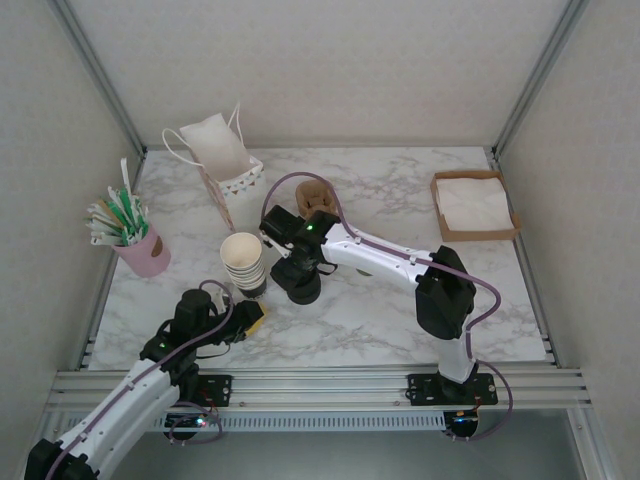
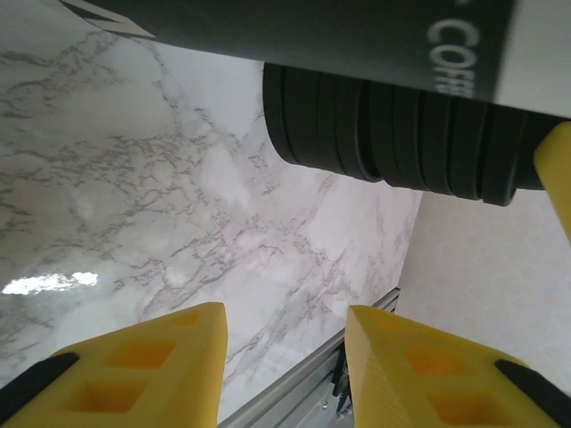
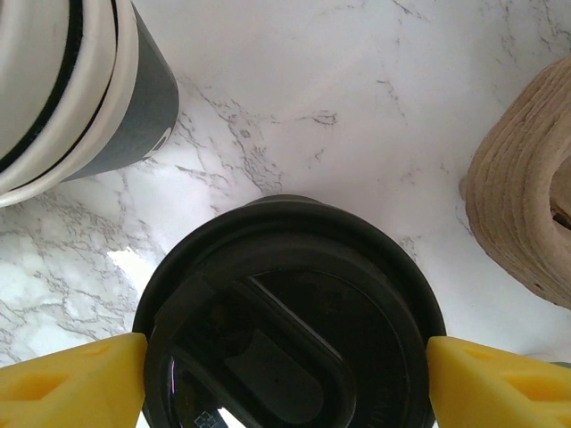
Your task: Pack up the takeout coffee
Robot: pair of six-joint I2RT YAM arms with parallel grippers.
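The takeout coffee is out of view. A stack of black lids (image 1: 303, 292) stands on the marble beside a stack of cream paper cups (image 1: 243, 260). My right gripper (image 3: 285, 374) hangs straight over the lid stack (image 3: 285, 294), open, with a yellow finger at each side of the top lid's rim; I cannot tell whether they touch it. My left gripper (image 1: 252, 318) lies low near the front edge, open with nothing between its fingers (image 2: 134, 374). It points at the lid stack (image 2: 393, 134) and the bottom cup's dark wall (image 2: 312, 36).
A white paper bag (image 1: 222, 155) stands at the back left, with a pink cup of stirrers (image 1: 140, 250) to the left. A brown cardboard piece (image 3: 526, 223) sits just behind the lids. A cardboard tray of napkins (image 1: 473, 205) lies at the right. The metal rail (image 2: 294, 392) runs along the front.
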